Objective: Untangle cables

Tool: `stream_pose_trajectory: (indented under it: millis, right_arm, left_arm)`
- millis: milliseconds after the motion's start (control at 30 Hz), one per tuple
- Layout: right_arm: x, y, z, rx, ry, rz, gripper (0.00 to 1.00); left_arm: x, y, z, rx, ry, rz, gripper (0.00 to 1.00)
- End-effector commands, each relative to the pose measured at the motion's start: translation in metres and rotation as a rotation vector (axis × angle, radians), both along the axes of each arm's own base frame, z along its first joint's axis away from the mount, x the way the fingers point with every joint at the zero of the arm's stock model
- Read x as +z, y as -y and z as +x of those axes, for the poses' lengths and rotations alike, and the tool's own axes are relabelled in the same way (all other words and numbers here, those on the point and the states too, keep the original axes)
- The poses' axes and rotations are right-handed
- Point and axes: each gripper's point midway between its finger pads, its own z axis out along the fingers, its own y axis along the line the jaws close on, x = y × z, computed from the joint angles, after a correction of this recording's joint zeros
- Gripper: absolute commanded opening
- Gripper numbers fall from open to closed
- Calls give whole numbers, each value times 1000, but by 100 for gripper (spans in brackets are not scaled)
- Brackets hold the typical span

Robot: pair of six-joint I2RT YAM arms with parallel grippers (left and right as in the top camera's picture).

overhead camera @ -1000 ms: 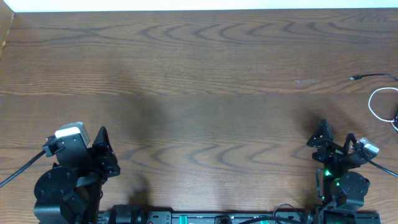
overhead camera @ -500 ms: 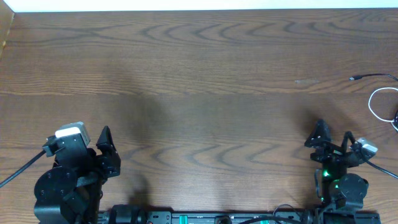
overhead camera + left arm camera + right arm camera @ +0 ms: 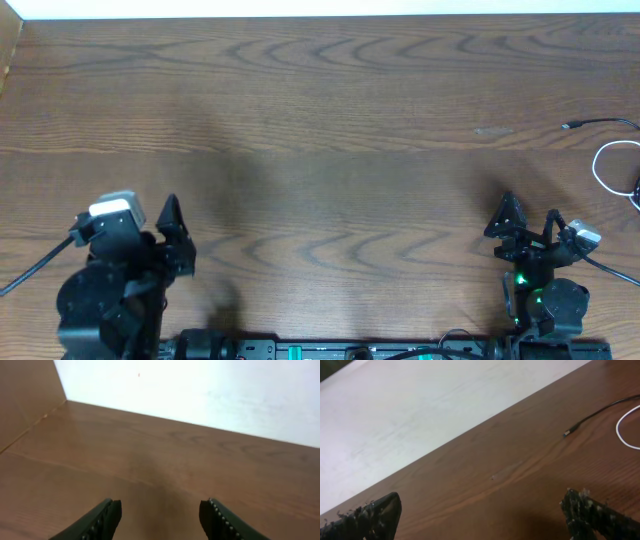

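Observation:
The cables lie at the table's far right edge. A thin black cable (image 3: 600, 123) ends in a small plug, and a white cable (image 3: 603, 165) curls in a loop just below it. The right wrist view shows the black cable (image 3: 600, 411) and part of the white cable (image 3: 626, 431) at its upper right. My right gripper (image 3: 530, 214) stands wide open near the front edge, left of and nearer than the cables, with nothing between its fingers (image 3: 385, 510). My left gripper (image 3: 150, 222) is open at the front left, far from the cables, over bare wood (image 3: 161, 510).
The brown wooden table (image 3: 320, 120) fills the view. A white wall borders its far edge (image 3: 200, 395), and a wooden side panel (image 3: 25, 400) rises at the far left. Both arm bases sit along the front edge.
The left gripper's jaws have spread wider apart. The right gripper has shifted slightly to the left. The cables have not moved.

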Motion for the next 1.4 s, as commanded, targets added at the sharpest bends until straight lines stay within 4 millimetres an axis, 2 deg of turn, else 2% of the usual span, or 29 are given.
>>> stream_pose_trajectory:
  millis: [0,100,267,333,467,567,667,767,967,1067,1167,1367]
  right_arm:
    - [-1,0,0,-3,3,6,99]
    - [-1,0,0,-3,3,6,99]
    - [-1,0,0,-3,3,7,99]
    - [-1,0,0,-3,3,6,99]
    - [-1,0,0,-3,3,6,99]
    - [-1,0,0,-3,3,6,99]
    - [-1,0,0,-3,3,6,99]
    - [-1,0,0,-3,3,6,99]
    - [-1,0,0,-3,3,6,99]
    - [-1,0,0,-3,3,6,99]
    - [-1,0,0,-3,3,6,99]
    - [-1,0,0,-3,3,6,99]
  left_arm:
    - [-30,12,18,-58,-27,-39,60]
    - [-53,32,32,-141,-30,-138,62]
    - [-92,57,42,-231,-80,-309,64]
    - [-104,57,43,-227,-104,-310,68]
    - [-130,57,43,-216,-176,-318,87]
    - [-142,52,43,-185,-223,-304,93]
    - [-149,48,45,-160,-246,-293,94]
    - [-148,49,59,-173,-209,-281,95]
    - [-167,64,76,-253,-175,-296,95]
    - [-169,69,83,-280,-121,-289,95]
    - [-165,77,83,-320,-61,-270,95]
    - [-150,72,76,-309,59,-251,95]
